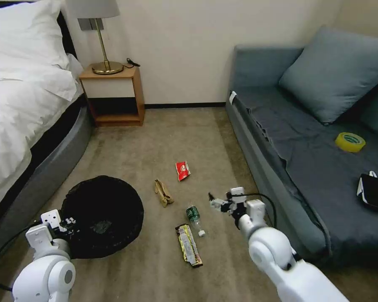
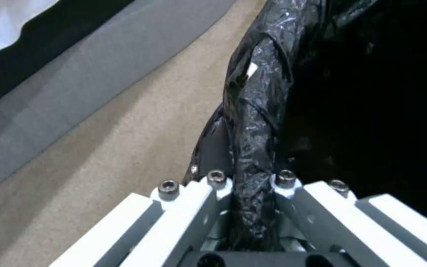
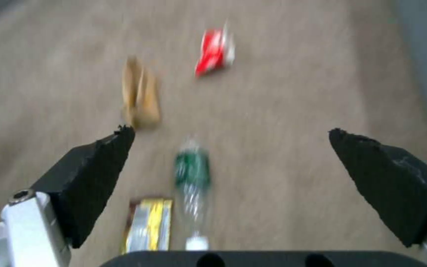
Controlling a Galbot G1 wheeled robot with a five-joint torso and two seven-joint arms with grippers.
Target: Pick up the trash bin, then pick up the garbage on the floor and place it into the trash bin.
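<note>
In the head view, the trash bin [image 1: 101,216] is being gripped at its left rim by the left gripper [image 1: 65,222], on the carpet [image 1: 155,138] beside the bed [image 1: 25,96]. Four litter pieces are lying near it, between bin and sofa [image 1: 306,167]: a red snack packet [image 1: 182,170], a crumpled tan wrapper [image 1: 163,193], a small clear bottle [image 1: 195,219] and a long yellow-brown wrapper [image 1: 189,245]. The right gripper [image 1: 216,203] is being held well above the floor, near the bottle.

In the left wrist view, the crinkly bag-covered rim [image 2: 255,148] is being pinched between closed fingers; the film is judged slippery, the bin light.

In the right wrist view, the dark pads [image 3: 100,167] are being held wide apart, empty. The bottle is judged stiff and rollable, best taken across its labelled middle.
</note>
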